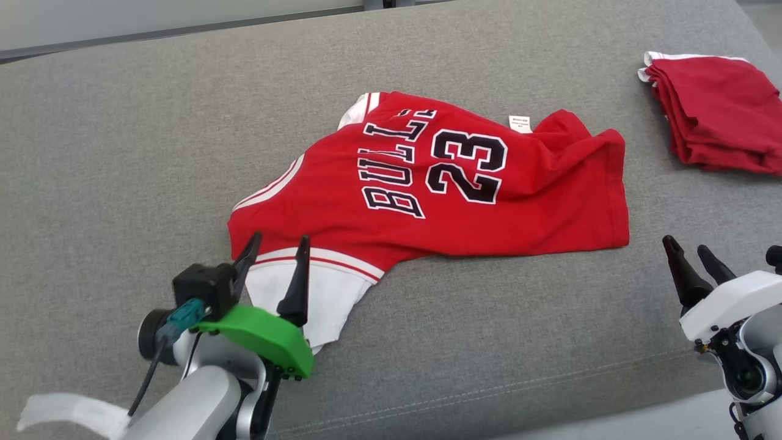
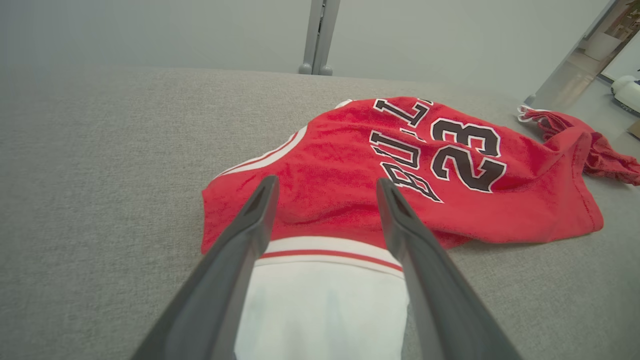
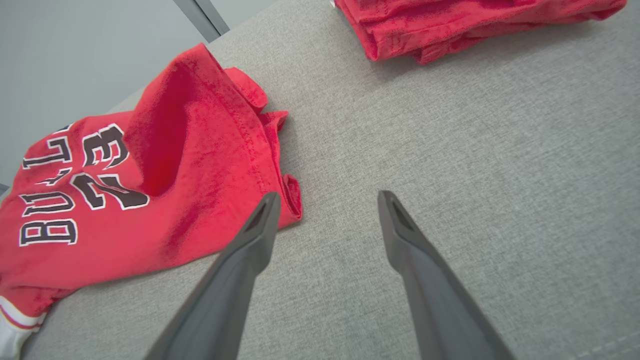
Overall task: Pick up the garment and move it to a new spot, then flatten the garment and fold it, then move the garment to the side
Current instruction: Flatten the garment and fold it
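Note:
The garment point(image 1: 440, 183) is a red jersey with "BULLS 23" in black and white trim, lying crumpled and sideways on the grey padded surface point(image 1: 122, 153). Its white sleeve end points toward me. My left gripper point(image 1: 278, 244) hovers open just above that white sleeve, fingers astride it, nothing held; in the left wrist view the garment point(image 2: 350, 190) lies beyond my left gripper point(image 2: 325, 190). My right gripper point(image 1: 690, 247) stands open at the lower right, apart from the garment's hem. In the right wrist view my right gripper point(image 3: 325, 200) is over bare fabric beside the garment's hem corner point(image 3: 200, 165).
A second red garment point(image 1: 721, 116), folded in a pile, lies at the far right of the surface and appears as a folded pile point(image 3: 450, 25) in the right wrist view. The surface's front edge with a seam point(image 1: 489, 391) runs near me. A metal post point(image 2: 317, 35) stands behind the surface.

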You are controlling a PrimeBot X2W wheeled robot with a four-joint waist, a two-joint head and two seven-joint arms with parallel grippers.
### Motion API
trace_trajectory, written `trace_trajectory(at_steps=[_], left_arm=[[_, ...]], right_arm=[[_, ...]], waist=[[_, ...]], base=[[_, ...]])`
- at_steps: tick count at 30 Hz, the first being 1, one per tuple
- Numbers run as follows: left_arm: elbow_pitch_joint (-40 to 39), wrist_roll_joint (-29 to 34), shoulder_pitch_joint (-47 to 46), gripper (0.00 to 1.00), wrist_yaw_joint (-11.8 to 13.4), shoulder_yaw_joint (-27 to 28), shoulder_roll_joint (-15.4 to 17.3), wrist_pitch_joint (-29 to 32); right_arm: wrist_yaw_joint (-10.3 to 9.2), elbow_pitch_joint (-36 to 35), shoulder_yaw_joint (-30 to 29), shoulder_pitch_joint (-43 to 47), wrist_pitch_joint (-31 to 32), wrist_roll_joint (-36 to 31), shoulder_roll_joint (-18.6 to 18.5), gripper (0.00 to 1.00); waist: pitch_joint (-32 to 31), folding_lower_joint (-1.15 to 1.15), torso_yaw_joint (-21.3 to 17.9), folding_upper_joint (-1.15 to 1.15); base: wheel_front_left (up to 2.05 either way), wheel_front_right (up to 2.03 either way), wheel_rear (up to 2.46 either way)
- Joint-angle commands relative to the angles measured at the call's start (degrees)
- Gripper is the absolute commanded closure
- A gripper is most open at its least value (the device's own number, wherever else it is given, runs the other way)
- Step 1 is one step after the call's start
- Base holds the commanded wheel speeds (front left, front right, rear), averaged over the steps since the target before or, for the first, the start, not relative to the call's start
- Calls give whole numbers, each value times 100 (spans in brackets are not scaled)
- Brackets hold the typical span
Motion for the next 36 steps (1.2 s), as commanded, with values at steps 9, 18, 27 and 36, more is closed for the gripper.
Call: trace_trajectory(at_steps=[9, 18, 27, 36], left_arm=[[1583, 373, -1483, 0, -702, -637, -489, 819], [3262, 358, -2375, 0, -1318, -921, -987, 1296], [4462, 325, -2714, 100, -1427, -986, -1302, 1399], [4959, 172, -2941, 100, -1415, -644, -1328, 647]], right_arm=[[0, -644, 407, -189, -33, -81, -23, 0], [0, -1144, 574, -277, 20, -134, -50, 0], [0, -1521, 604, -290, 7, -257, 14, 0], [0, -1841, 399, -134, 39, -317, 106, 0]], waist=[[150, 0, -402, 0], [344, 0, -652, 0], [434, 0, -730, 0], [467, 0, -529, 0]], base=[[0, 0, 0], [0, 0, 0], [0, 0, 0], [0, 0, 0]])
